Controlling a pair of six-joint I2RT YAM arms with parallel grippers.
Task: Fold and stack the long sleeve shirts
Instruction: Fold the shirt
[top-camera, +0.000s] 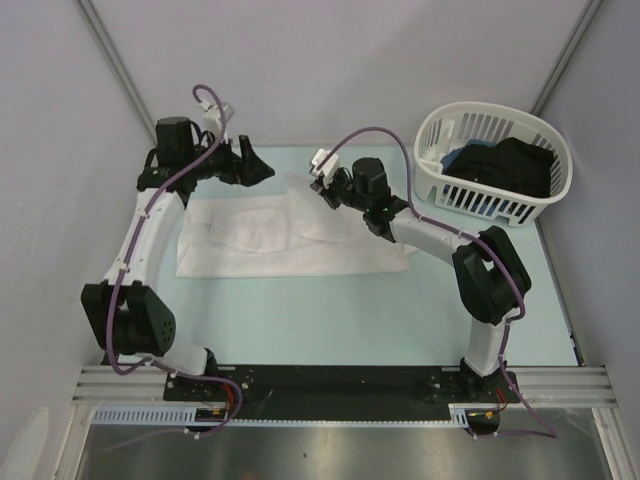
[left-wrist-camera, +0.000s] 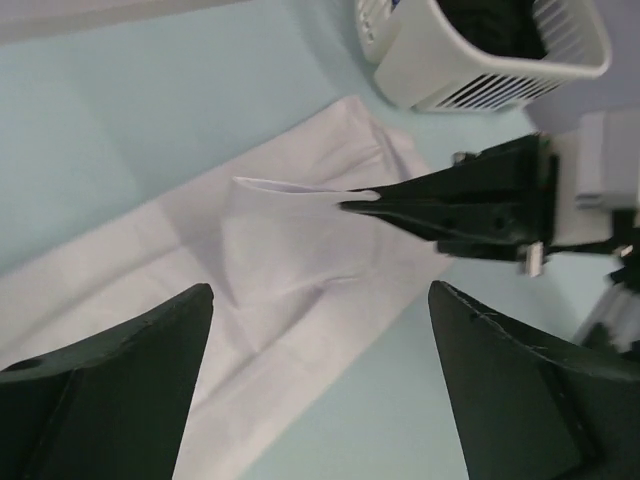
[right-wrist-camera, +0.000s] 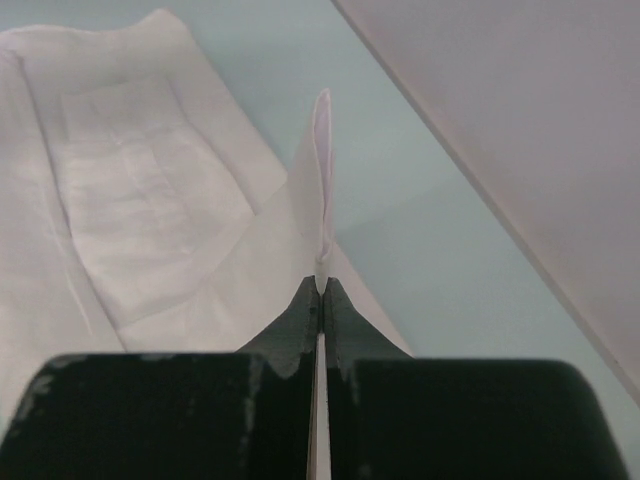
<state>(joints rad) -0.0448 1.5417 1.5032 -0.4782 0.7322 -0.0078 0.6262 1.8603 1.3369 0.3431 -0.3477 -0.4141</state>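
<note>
A plain white long sleeve shirt lies partly folded and flat on the pale blue table, left of centre. My right gripper is shut on an edge of the shirt near the middle of its far side. It holds that flap lifted off the table, and the cloth stands up between the fingertips in the right wrist view. My left gripper is open and empty, hovering over the shirt's far edge. In the left wrist view its gripper spreads wide above the shirt, facing the right gripper.
A white slatted basket stands at the far right with dark clothes inside; it also shows in the left wrist view. Grey walls enclose the table at the back and sides. Bare table lies in front of the shirt.
</note>
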